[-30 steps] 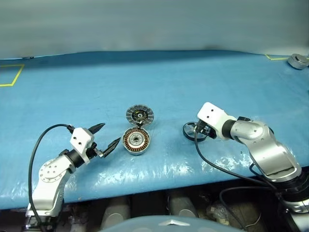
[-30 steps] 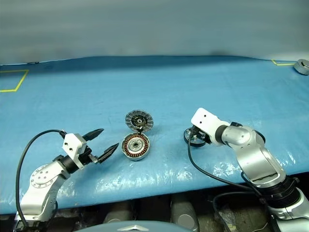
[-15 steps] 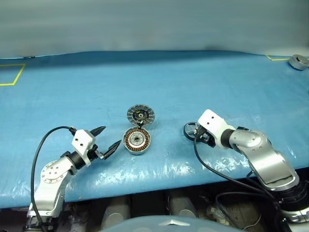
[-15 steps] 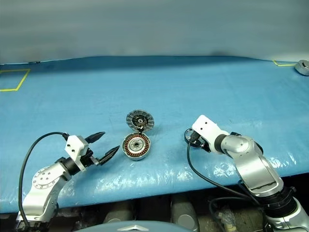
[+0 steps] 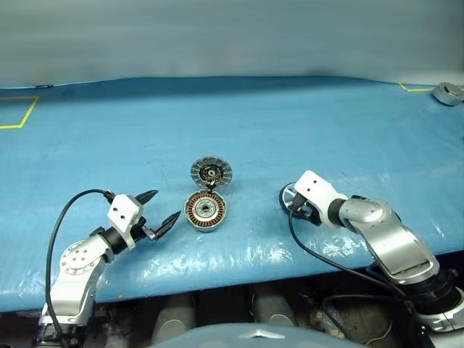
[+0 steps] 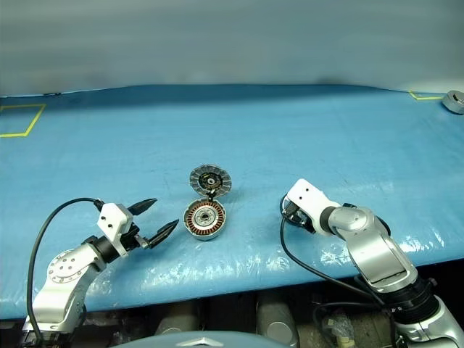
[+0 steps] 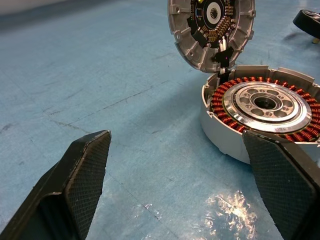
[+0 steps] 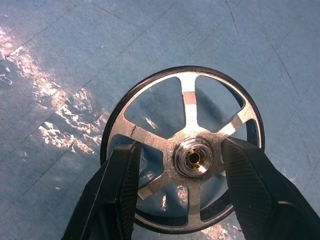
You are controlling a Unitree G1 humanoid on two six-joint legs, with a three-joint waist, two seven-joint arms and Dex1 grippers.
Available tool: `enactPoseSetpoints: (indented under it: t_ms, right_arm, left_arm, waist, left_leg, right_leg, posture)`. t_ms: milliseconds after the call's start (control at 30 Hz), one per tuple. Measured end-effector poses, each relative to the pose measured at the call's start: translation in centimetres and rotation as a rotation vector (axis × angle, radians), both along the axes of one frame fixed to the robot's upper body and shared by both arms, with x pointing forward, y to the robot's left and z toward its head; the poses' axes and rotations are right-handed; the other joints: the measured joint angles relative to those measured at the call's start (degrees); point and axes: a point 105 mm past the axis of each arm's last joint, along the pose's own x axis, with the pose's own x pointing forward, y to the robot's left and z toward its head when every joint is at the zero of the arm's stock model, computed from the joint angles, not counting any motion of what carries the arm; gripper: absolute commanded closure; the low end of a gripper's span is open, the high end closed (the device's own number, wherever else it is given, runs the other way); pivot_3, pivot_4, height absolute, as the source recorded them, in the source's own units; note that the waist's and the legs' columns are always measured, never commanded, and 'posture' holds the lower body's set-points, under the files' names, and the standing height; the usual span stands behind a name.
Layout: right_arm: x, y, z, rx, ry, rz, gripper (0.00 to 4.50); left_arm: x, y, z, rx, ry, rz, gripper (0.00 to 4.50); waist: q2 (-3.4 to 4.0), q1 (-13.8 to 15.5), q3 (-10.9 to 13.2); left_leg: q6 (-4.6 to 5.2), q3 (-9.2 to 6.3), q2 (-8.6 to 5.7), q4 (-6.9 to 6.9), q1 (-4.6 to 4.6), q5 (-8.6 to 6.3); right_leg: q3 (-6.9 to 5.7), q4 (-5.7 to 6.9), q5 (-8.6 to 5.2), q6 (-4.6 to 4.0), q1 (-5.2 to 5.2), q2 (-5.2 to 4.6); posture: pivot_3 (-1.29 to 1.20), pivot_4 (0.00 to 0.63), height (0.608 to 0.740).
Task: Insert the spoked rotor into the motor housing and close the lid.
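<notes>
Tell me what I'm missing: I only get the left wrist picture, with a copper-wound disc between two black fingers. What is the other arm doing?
Observer: The right gripper hangs over the spoked rotor, a finger on either side of its hub.
Operator: Has it lifted it?
Observer: No, the spoked rotor lies flat on the blue mat, to the right of the motor housing.
Operator: Anything else on that mat?
Observer: A small grey round part sits at the far right corner, beside yellow tape.
</notes>
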Motion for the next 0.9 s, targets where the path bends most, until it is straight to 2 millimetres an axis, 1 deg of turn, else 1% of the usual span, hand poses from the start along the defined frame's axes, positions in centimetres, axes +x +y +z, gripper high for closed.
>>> enactPoseSetpoints:
  t_ms: [133,400,533,600,667,733,767,800,900]
  right_arm:
    - [0.1,0.3,0.1,0.001,-0.002,0.012,2.63]
    - [0.3,1.3,0.2,0.069,-0.014,0.005,2.65]
    - [0.3,2.0,0.7,0.149,-0.015,0.008,2.65]
    - [0.3,3.0,1.4,0.224,-0.027,0.026,2.65]
    - [-0.1,4.3,2.8,0.324,-0.044,0.071,2.65]
    - [-1.0,6.2,4.4,0.434,-0.052,0.158,2.65]
    - [-1.8,7.5,5.3,0.502,-0.051,0.221,2.65]
    - [-2.3,8.3,5.8,0.541,-0.048,0.264,2.65]
    - [-3.4,9.8,6.7,0.619,-0.024,0.344,2.65]
  left_arm:
    - [0.0,0.1,-0.1,0.019,0.002,0.0,0.0]
    - [0.1,0.1,0.0,0.026,0.0,-0.003,0.0]
    - [0.1,0.1,0.0,0.03,-0.001,-0.006,0.0]
    - [0.1,0.2,0.1,0.033,0.0,-0.012,0.0]
    - [0.1,0.1,0.2,0.029,0.001,-0.023,0.0]
    - [-0.1,0.0,0.3,0.007,0.005,-0.044,0.0]
    - [-0.2,-0.1,0.3,0.002,0.008,-0.057,0.0]
    - [-0.2,-0.2,0.3,0.0,0.01,-0.068,0.0]
    - [-0.5,-0.2,0.4,0.006,0.019,-0.102,0.0]
  waist:
    - [-0.08,-0.2,-0.1]
    - [-0.15,-0.6,-0.1]
    - [-0.12,-0.6,-0.1]
    - [-0.1,-0.6,0.0]
    - [-0.07,-0.5,0.0]
    - [-0.07,-0.6,0.0]
    - [-0.06,-0.6,0.0]
    - [-0.06,-0.6,0.0]
    - [-0.06,-0.5,0.0]
  left_leg:
    - [0.0,0.0,0.01,0.0,0.06,0.0]
    - [0.0,0.01,0.03,0.02,0.1,0.0]
    - [0.0,0.0,0.02,0.02,0.07,0.0]
    - [0.0,-0.01,0.02,0.02,0.01,0.0]
    - [0.0,-0.03,0.02,0.02,-0.01,0.0]
    - [0.01,-0.07,0.03,0.01,-0.02,-0.01]
    - [0.01,-0.09,0.03,0.0,-0.02,-0.01]
    - [0.01,-0.09,0.03,0.0,-0.02,-0.01]
    - [0.01,-0.09,0.02,0.03,-0.01,0.0]
  right_leg:
    - [0.0,0.01,0.0,0.0,0.05,0.01]
    - [0.01,0.05,0.0,0.0,0.08,0.03]
    - [0.0,0.06,0.01,0.0,0.05,0.02]
    - [0.0,0.06,0.02,0.01,0.01,0.02]
    - [0.0,0.05,0.02,0.03,0.0,0.03]
    - [-0.02,0.05,0.03,0.03,-0.01,0.03]
    - [-0.04,0.05,0.03,0.03,0.0,0.04]
    - [-0.04,0.06,0.02,0.02,0.0,0.04]
    - [-0.03,0.04,0.01,0.0,0.02,0.03]
  posture:
    - [0.0,0.15,0.74]
    - [0.0,0.15,0.74]
    - [0.0,0.15,0.74]
    - [0.0,0.15,0.74]
    - [0.0,0.15,0.74]
    - [0.0,0.15,0.74]
    - [0.0,0.15,0.74]
    - [0.0,0.15,0.74]
    - [0.0,0.15,0.74]
